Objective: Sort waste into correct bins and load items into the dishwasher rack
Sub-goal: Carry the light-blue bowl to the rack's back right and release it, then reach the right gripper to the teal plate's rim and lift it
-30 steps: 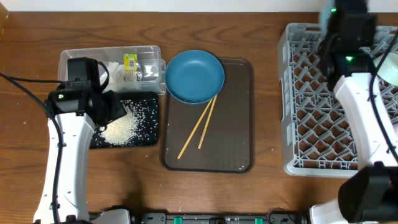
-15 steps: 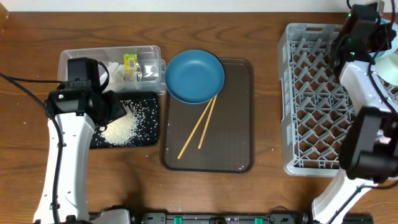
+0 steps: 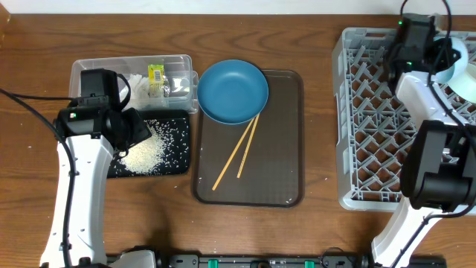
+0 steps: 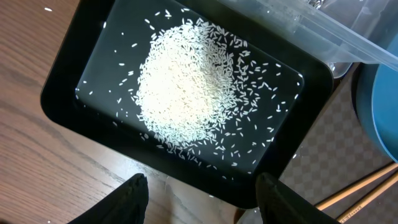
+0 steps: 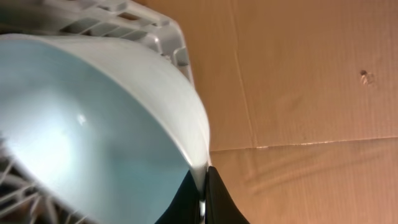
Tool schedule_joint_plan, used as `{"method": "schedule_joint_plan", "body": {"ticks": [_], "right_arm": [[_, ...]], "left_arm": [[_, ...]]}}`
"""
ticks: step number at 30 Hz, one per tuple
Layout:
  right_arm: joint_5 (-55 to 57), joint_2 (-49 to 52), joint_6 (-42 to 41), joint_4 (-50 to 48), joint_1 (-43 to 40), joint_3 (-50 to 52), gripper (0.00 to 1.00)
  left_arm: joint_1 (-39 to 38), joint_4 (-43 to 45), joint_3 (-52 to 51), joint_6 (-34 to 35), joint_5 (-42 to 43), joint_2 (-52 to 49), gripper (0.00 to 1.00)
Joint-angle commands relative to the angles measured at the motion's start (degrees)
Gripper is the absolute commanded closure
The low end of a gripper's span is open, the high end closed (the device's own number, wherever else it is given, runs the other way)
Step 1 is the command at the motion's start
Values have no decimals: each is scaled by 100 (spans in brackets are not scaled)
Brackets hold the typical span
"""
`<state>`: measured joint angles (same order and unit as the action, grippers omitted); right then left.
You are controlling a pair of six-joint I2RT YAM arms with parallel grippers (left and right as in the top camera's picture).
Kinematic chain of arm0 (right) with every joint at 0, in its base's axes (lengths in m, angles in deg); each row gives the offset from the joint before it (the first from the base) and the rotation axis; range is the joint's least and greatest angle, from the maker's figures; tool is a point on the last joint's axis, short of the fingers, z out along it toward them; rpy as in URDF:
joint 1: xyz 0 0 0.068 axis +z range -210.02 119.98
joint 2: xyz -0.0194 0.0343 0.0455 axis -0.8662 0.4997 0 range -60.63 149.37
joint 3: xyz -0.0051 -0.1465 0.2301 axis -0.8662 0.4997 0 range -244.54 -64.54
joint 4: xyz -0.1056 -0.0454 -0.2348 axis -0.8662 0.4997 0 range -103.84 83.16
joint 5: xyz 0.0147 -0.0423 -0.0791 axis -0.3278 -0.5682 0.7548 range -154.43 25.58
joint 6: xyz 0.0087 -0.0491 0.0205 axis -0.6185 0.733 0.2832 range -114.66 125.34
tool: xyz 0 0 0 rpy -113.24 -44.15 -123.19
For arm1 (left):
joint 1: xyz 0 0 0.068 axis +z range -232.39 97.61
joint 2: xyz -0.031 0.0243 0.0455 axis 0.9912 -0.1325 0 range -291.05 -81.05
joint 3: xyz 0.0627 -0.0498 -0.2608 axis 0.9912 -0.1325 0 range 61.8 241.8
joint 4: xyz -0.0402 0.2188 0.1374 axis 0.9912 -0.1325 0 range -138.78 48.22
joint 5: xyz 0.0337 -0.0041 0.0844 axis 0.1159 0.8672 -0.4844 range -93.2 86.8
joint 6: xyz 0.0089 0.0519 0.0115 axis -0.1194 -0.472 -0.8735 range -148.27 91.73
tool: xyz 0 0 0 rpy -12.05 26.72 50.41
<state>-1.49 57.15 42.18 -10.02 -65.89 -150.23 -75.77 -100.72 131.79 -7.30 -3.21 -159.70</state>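
My right gripper (image 5: 203,190) is shut on the rim of the light-blue bowl (image 5: 93,112), holding it over the back right corner of the grey dishwasher rack (image 3: 372,112); overhead, the bowl (image 3: 455,53) shows beside the wrist. My left gripper (image 4: 205,199) is open and empty, above the black tray (image 4: 62,93) that holds the rice (image 4: 186,87). The blue dish (image 3: 232,91) and the chopsticks (image 3: 238,152) lie on the brown tray (image 3: 282,186). The wrapper (image 3: 155,73) and tissue (image 3: 137,80) are in the clear tub (image 3: 82,71). A pink bowl is not in view.
The black tray (image 3: 178,167) sits against the clear tub and beside the brown tray. The blue dish overhangs the brown tray's back left corner. Brown cardboard (image 5: 311,81) lies beyond the rack's corner (image 5: 155,25). A pale rim (image 3: 468,83) shows at the right edge.
My right arm swung from above the rack's back middle out to the right edge, then back a little to the rack's back right corner. The left arm has not moved.
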Motion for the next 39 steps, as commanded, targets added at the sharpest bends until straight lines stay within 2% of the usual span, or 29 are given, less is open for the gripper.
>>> {"method": "schedule_joint_plan", "body": {"ticks": [1,5,8,11,14,18,23,27,30,35,39], "right_arm": [[-188,90,-761,553,175,63,99],[-190,87,-1537,1373,413,63,98],[-190,61,-2013,1676,564,63,87],[-221,-83,-2208,1838,723,61,70],[-780,-398,-2205,2011,872,61,65],[-2413,-1060,-2441,2275,1023,61,56],[-5213,-1757,-2817,2457,1244,61,58],[-6723,-1840,-3449,2398,1541,61,57],[-7073,-1685,-3858,2334,1880,63,56],[-7060,-1167,-4131,2122,2417,63,53],[-7005,-669,-4417,1864,2732,63,54]], "left_arm": [[22,-15,-2,37,-44,7,41],[22,-13,-2,37,-44,7,41],[22,-15,-2,37,-44,7,41],[22,-15,-2,35,-46,7,41],[22,-15,-2,35,-44,7,41],[22,-13,-2,35,-46,7,41],[22,-13,-2,35,-46,7,41],[22,-13,-2,37,-44,7,41],[22,-13,-2,37,-46,7,41],[22,-13,-2,37,-46,7,41],[22,-17,-2,37,-44,7,41]]}}
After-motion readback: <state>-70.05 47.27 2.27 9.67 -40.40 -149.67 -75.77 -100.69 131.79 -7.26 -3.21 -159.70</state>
